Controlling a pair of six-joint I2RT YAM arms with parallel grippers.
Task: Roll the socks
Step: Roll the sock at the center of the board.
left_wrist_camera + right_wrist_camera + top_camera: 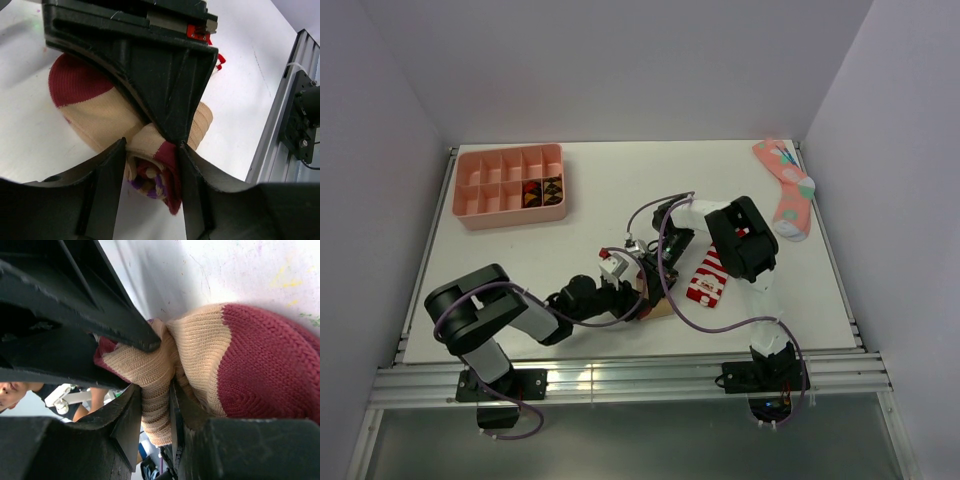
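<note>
Looking down from the top camera, we've got both arms bunched over the tan sock (100,115) in the middle of the frame. Our left gripper (152,150) is closing on its rolled-up cuff end, and the right gripper (154,395) pinches a fold of the same sock. The striped sock (708,280) lies flat just right of them on the table (820,300).

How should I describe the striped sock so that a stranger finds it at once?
On the white table, look right of the middle, toward the near edge: there lies the striped sock. It alone has red and white bands; the tan sock left of it has a dark red toe, and the pink sock lies in the far right corner.
</note>
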